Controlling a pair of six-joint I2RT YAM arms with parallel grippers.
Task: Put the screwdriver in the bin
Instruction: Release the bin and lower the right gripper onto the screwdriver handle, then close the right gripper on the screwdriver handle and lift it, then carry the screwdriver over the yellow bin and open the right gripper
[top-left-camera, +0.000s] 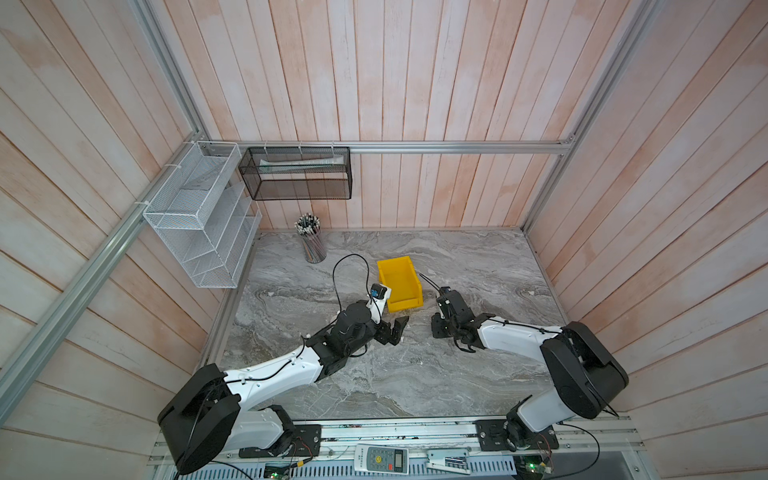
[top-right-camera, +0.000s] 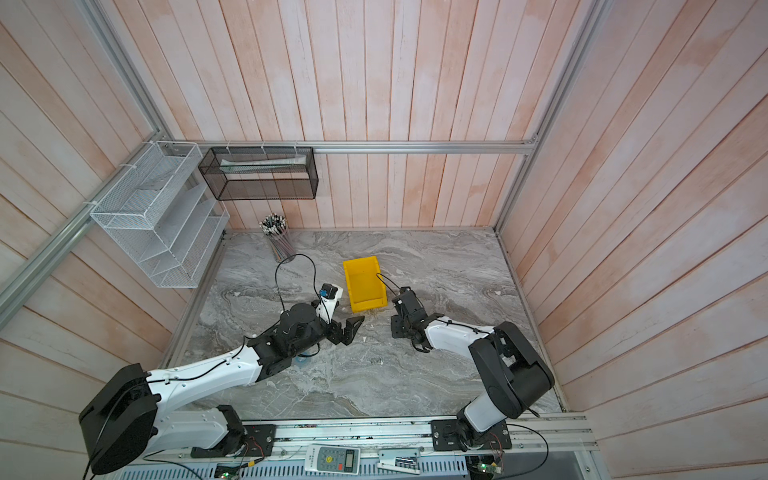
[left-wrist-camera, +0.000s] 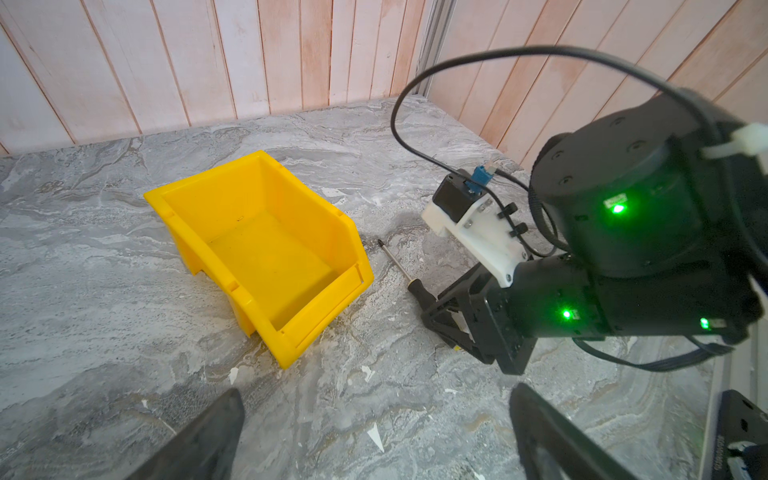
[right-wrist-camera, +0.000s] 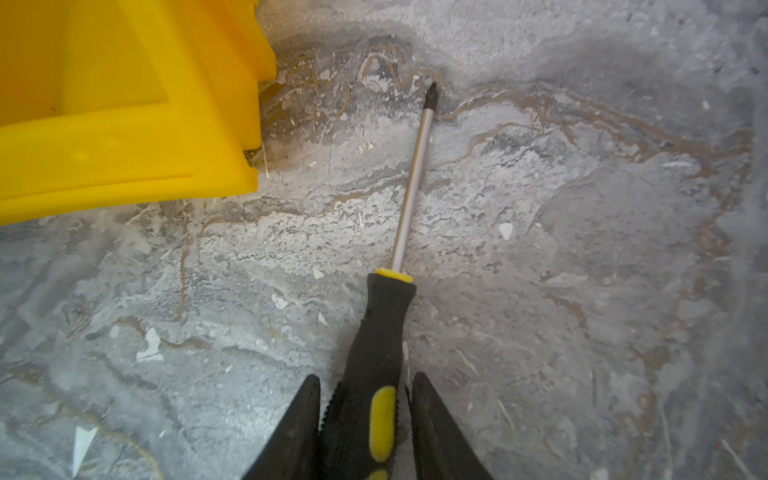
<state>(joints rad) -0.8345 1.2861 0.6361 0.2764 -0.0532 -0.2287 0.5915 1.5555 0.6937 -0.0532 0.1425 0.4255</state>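
Observation:
The screwdriver (right-wrist-camera: 382, 332) has a black handle with yellow inlays and a thin metal shaft. It lies on the marble table just right of the bin (top-left-camera: 397, 276), tip pointing away from me. My right gripper (right-wrist-camera: 365, 376) is shut on the handle, one finger on each side, low over the table. In both top views the right arm's cable loops out by the bin's (top-right-camera: 363, 282) right wall. The bright yellow bin (left-wrist-camera: 266, 249) is empty. My left gripper (left-wrist-camera: 376, 392) is open and empty, near the bin's lowered front lip (top-left-camera: 397, 330).
A cup of pencils (top-left-camera: 311, 241) stands at the back left of the table. A black mesh basket (top-left-camera: 297, 172) and a white wire rack (top-left-camera: 199, 216) hang on the walls. A remote control (top-left-camera: 380, 457) lies on the front rail. The left arm's cable (top-left-camera: 345, 266) loops left of the bin.

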